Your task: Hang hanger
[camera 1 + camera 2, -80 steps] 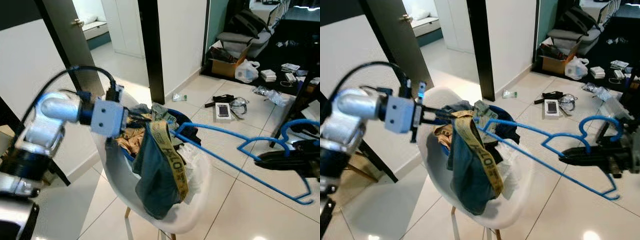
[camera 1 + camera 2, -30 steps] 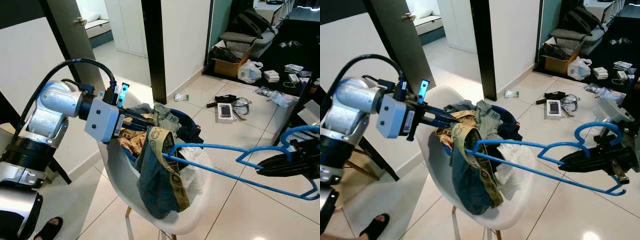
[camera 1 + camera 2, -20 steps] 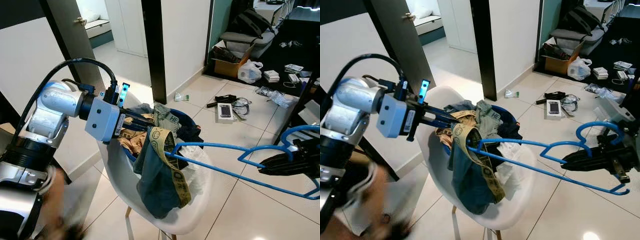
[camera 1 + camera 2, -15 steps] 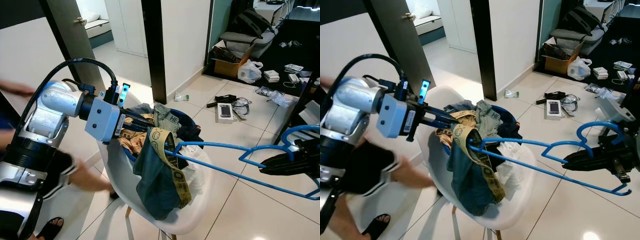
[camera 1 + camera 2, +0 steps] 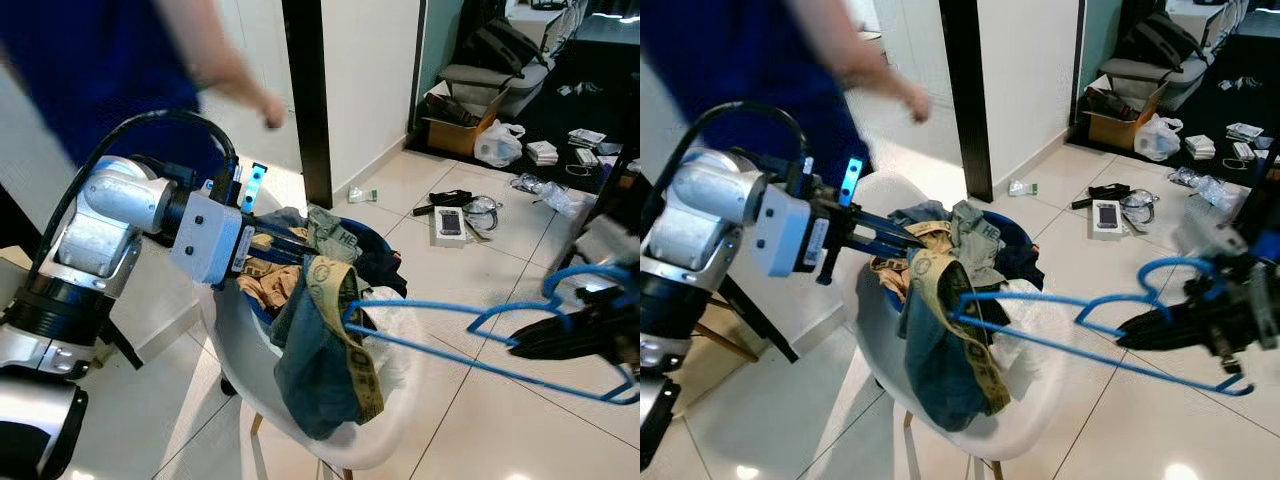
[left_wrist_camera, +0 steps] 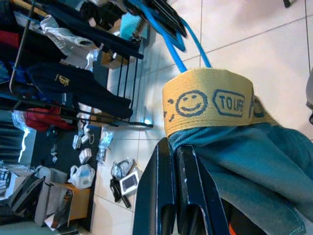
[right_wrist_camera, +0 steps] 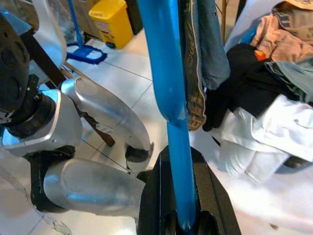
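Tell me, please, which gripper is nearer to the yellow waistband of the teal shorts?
Left. The left gripper is shut on the teal shorts just under the yellow waistband; the right gripper holds the blue hanger by its far end.

Rm is being lit unevenly, bright daylight coming thru the far doorway (image 5: 225, 60). Tile floor (image 5: 470, 440) is throwing glare spots near the bottom edge. Person (image 5: 120, 70) at far left is smearing w/ motion blur; right gripper (image 5: 1140, 325) & hanger (image 5: 1120, 300) are blurring too. Far right corner is sitting dim. Left wrist view is showing sharp on the waistband (image 6: 210, 103), fingers (image 6: 168, 196) soft up close. Right wrist view: hanger rod is blurring near the lens, glare is washing out the white chair (image 7: 303, 205).
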